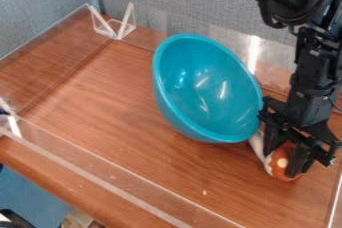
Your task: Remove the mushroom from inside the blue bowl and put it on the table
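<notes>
Mushroom sits low at the right edge of the scene, outside the blue bowl, showing a rounded orange-brown cap and a pale cream stem, tiny next to the bowl. It lies at the level of the reddish-brown wood-grain tabletop, just beside the bowl's lower right rim. Black end effector points steeply down over it, its fingers partly parted and standing on either side of the toy; whether they actually press on it cannot be told. The bowl is glossy teal-blue, deep and smooth, tipped so its opening faces the camera.
</notes>
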{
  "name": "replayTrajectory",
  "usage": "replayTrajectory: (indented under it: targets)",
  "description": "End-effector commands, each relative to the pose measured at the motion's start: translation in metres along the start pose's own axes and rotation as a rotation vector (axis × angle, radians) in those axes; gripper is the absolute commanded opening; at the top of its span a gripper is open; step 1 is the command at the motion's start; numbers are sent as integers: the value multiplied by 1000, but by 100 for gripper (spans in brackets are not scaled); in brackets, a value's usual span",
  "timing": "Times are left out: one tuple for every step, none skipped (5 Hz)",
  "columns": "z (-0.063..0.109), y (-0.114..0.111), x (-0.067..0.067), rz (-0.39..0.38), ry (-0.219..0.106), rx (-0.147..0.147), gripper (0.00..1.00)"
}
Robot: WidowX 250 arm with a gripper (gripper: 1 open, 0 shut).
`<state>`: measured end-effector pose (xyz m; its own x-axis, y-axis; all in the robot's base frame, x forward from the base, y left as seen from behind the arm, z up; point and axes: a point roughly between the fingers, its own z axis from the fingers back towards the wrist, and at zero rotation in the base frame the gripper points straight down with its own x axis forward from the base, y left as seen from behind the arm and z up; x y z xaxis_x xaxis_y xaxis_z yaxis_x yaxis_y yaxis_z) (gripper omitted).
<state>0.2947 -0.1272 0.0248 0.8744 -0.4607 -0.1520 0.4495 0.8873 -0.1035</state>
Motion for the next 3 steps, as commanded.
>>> replayTrajectory:
  targets:
    - [-15, 14, -7, 40, 47, -11, 100]
    - [-16, 15, -10, 48, 53, -13, 100]
    - [-16, 16, -12, 57, 59, -16, 100]
